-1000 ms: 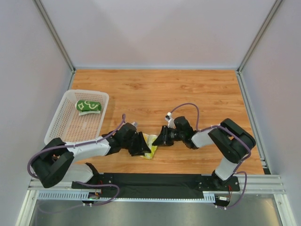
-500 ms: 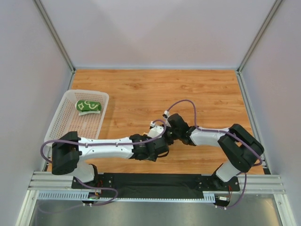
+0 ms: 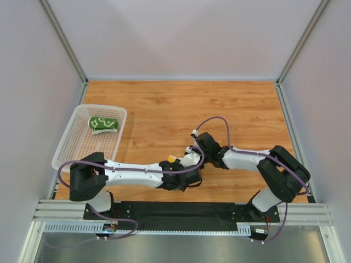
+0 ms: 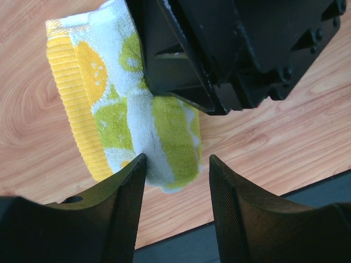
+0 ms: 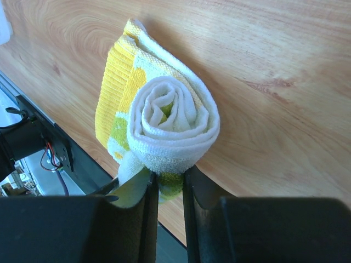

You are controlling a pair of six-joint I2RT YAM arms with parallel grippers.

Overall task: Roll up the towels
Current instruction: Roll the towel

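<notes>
A yellow, green and white towel (image 5: 174, 121) is rolled into a spiral on the wooden table, with a loose flap on its left. My right gripper (image 5: 167, 185) is shut on the roll's lower edge. In the left wrist view the same towel (image 4: 118, 112) lies under the black right gripper (image 4: 236, 49). My left gripper (image 4: 178, 163) is open, with the towel's near end between its fingertips and the left finger (image 4: 129, 192) touching it. In the top view only a yellow bit of towel (image 3: 172, 159) shows on the far side of the left gripper (image 3: 185, 174).
A white basket (image 3: 77, 148) stands at the left with a rolled green towel (image 3: 102, 123) in its far end. The black base rail (image 3: 175, 211) runs along the table's near edge, right below both grippers.
My left gripper has turned and moved slightly right, next to the right gripper. The right gripper has barely moved. The towel is now mostly hidden from above.
</notes>
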